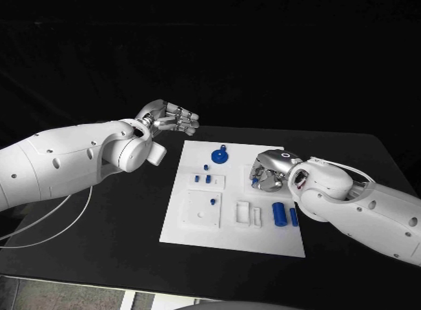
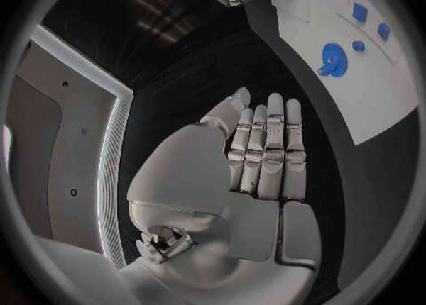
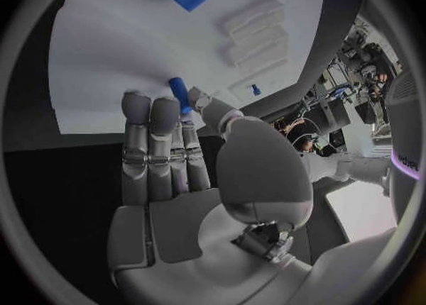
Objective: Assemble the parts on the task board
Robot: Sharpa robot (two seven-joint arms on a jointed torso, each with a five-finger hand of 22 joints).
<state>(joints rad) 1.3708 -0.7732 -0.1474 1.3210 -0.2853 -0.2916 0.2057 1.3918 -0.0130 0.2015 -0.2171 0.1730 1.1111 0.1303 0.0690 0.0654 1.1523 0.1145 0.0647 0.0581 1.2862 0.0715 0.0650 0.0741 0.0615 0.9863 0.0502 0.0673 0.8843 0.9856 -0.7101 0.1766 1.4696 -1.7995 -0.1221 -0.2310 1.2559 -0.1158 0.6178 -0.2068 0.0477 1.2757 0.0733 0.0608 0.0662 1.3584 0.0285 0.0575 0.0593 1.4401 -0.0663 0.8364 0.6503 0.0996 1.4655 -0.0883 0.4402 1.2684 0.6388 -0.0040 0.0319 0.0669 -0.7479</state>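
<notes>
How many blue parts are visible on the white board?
At least 7: round blue piece, three small pegs, dot, two cylinders near the right hand, which may hide more.

Head cam looks down, wrist cams close behind hands, all share task board (image 1: 231, 223)

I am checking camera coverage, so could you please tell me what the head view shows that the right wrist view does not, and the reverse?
Head view alone: the left hand, open above the table beside the task board's far left corner, the round blue part and the two blue cylinders. Right wrist view alone: the cluttered room beyond the table. Both: the right hand, a small blue part pinched at its fingertips, and the board.
</notes>
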